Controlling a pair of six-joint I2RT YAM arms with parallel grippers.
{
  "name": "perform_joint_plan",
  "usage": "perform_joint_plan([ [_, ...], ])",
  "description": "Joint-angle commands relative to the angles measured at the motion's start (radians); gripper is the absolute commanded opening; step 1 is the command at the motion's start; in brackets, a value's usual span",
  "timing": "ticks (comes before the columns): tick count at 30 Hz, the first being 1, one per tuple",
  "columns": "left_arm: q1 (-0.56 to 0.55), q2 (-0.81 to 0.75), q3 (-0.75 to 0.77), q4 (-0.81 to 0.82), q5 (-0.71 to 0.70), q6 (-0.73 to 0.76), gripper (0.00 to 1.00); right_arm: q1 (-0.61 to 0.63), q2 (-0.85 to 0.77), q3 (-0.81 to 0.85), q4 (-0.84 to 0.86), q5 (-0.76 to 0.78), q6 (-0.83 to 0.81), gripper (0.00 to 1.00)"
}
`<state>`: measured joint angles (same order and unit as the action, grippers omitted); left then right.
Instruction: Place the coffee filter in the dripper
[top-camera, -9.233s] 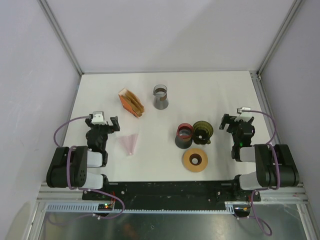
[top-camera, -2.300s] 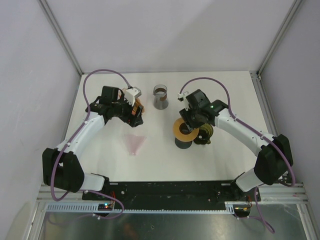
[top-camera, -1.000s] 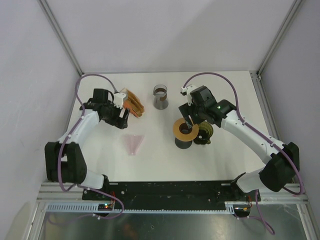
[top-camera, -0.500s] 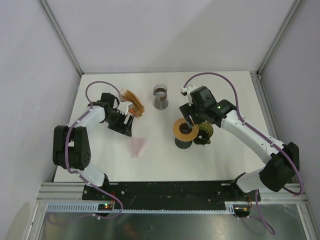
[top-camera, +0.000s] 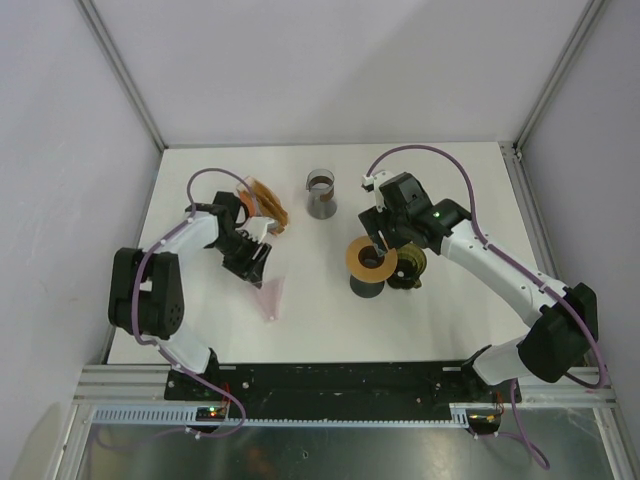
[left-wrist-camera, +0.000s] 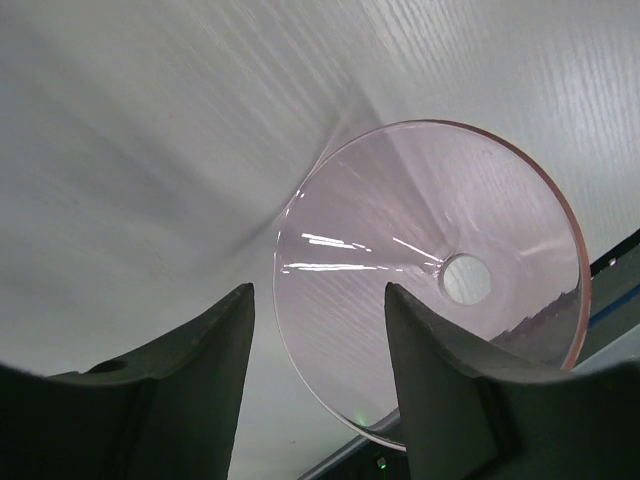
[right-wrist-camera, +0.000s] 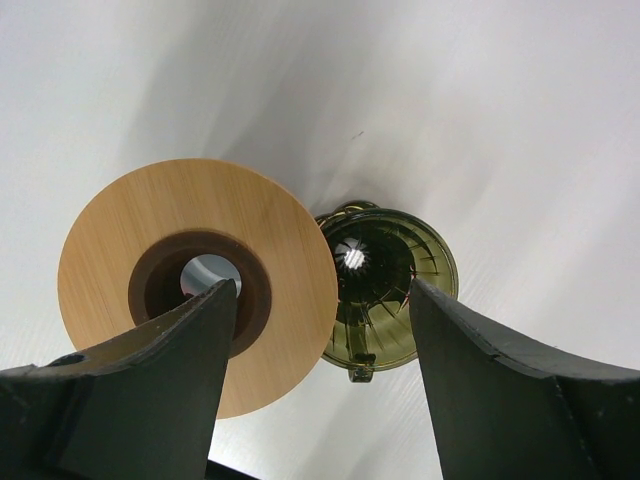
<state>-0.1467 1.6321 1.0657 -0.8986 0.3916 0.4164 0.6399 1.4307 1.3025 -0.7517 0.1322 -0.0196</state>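
- At the left claw (left-wrist-camera: 318, 295): open jaws, gripping nothing, low over the white worktop (left-wrist-camera: 150, 120).
- In the gap between its fingers and just ahead of the tips: near rim of a pink see-through cone (left-wrist-camera: 400, 250), lying on its side on the worktop, with a small round hole at the narrow end. Contact with either finger impossible to tell.
- Behind that claw, near its wrist: orange filter holder (top-camera: 268, 206), paper filters standing in it, apart from both claws.
- At the right claw (right-wrist-camera: 322, 285): jaws spread wide, empty, hovering.
- Straight below it, mostly under one finger: wooden ring (right-wrist-camera: 120, 230) resting flat on top of a dark cup (top-camera: 365, 285).
- Below it toward the other finger: olive ribbed dripper (right-wrist-camera: 385, 290), upright on the worktop just beside the ring, bare ribs and bottom hole showing inside.
- Beyond the right claw, well apart from it: glass beaker (top-camera: 321, 194), upright.
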Motion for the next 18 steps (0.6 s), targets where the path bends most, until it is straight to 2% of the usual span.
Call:
perform_joint_plan([
  [1,-0.002,0.014,0.029,-0.083,-0.026,0.06,0.59,0.009,0.004,0.042,-0.013,0.021,-0.01,0.74],
  [10,-0.001,0.019,0.071,-0.089,0.031,0.063,0.61,0.024,0.016,0.041,-0.024,0.045,-0.01,0.74],
  [18,0.046,-0.029,0.209,-0.07,0.065,0.034,0.68,0.041,0.03,0.041,-0.036,0.063,-0.013,0.74],
])
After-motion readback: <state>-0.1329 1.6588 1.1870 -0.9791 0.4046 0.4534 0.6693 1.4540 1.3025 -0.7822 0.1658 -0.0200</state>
